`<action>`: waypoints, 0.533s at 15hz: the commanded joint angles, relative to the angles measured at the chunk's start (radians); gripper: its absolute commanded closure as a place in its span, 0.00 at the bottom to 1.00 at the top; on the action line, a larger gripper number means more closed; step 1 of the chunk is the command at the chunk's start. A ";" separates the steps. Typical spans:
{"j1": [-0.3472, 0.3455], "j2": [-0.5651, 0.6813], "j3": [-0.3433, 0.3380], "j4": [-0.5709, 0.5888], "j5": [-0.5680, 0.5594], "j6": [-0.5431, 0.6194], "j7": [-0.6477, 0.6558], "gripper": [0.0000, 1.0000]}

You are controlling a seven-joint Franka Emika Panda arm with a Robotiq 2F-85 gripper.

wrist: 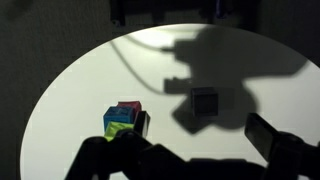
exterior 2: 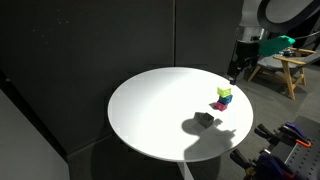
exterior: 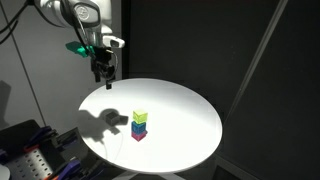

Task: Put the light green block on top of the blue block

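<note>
Above the white table (exterior: pixel 190 110), hovering with the gripper (exterior: pixel 102 80) parted and empty, well clear of the light green block (exterior: pixel 140 116) on the blue block (exterior: pixel 139 126).

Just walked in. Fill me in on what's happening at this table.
A robot arm's gripper hangs over the edge of a round white table, open and holding nothing. The lime block sits on the blue block, which rests on a pink block, making a three-block stack. A small dark cube lies apart from the stack. The stacking job looks done.
</note>
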 commanded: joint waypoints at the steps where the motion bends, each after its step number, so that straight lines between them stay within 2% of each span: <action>1: 0.010 -0.070 0.007 -0.031 0.006 -0.015 0.010 0.00; 8: 0.023 -0.112 0.004 -0.049 0.023 -0.015 -0.016 0.00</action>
